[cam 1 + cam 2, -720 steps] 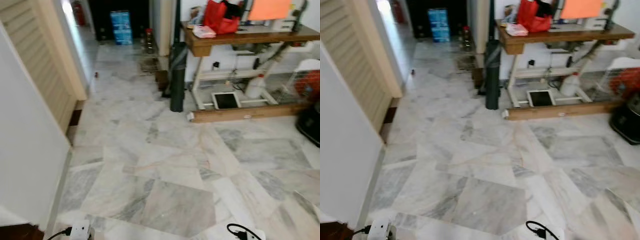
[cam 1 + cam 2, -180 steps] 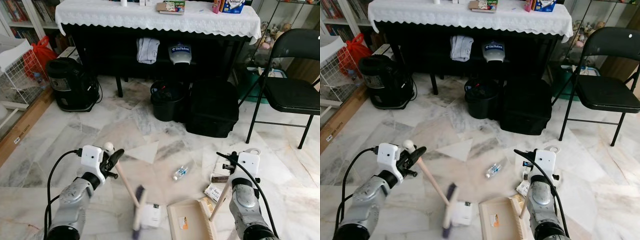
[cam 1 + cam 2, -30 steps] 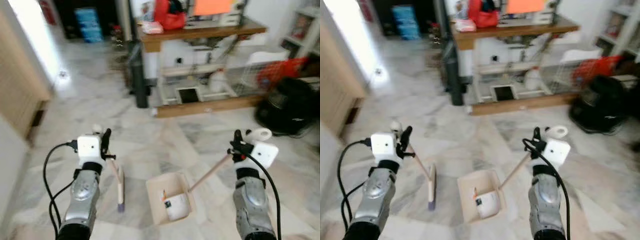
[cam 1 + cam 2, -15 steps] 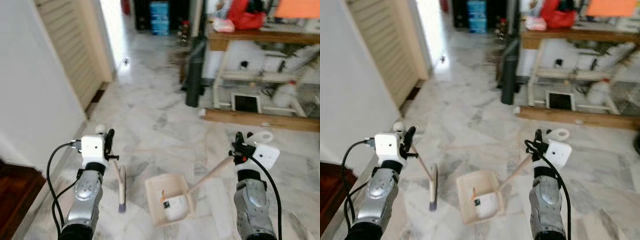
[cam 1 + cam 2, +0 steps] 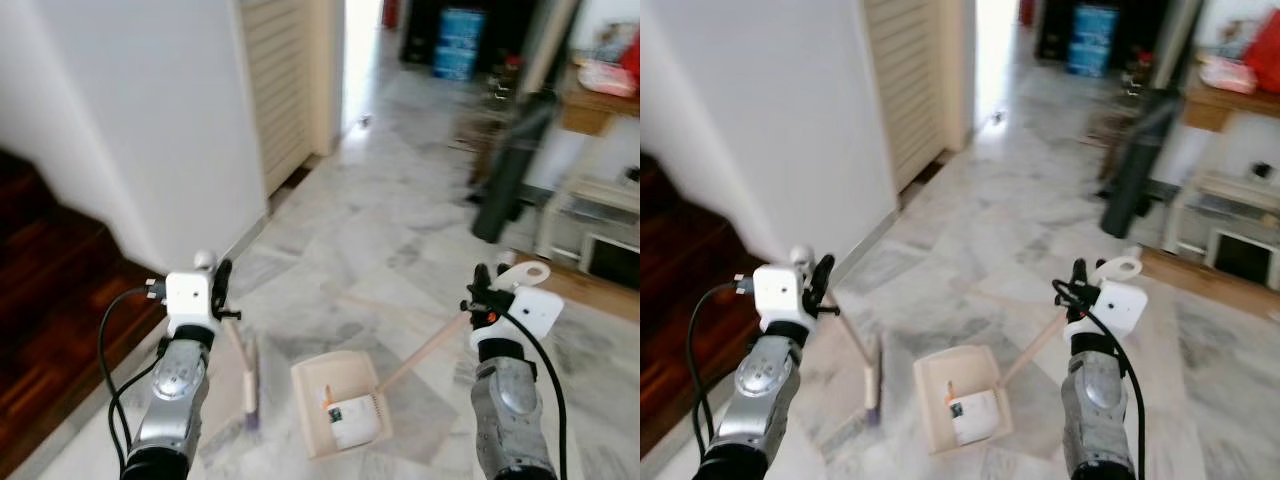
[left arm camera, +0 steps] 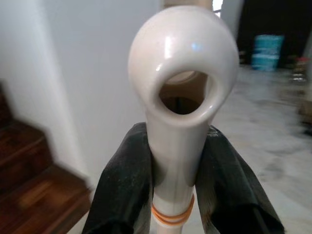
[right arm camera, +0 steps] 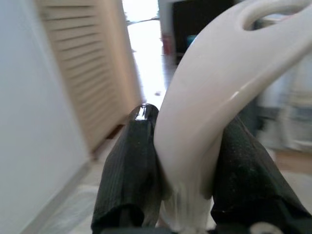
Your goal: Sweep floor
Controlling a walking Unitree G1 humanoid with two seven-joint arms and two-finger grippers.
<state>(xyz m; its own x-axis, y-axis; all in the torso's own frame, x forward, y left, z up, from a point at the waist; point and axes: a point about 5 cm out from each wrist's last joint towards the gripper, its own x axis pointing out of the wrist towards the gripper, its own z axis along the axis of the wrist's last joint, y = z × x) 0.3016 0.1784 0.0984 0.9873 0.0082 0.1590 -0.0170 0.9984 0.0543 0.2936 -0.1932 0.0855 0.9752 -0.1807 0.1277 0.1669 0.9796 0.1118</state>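
You have one long broom with a pale wooden handle in the left gripper; its jaws are clamped on the white looped handle end. The broom's long axis runs from the gripper toward 5 o'clock, bristle end at the grey-white marble floor.

The right gripper has its jaws closed tight round the white loop of one cream plastic dustpan. Its wooden stick slopes from the gripper toward 7 o'clock, and the pan sits low between your two arms, holding one white crumpled wrapper and some small scraps.

Compared with half a second ago, the view has swung: the white wall and dark wooden stairs now fill the 9 o'clock side, and the louvred door sits at 12 o'clock. Both grips look unchanged.
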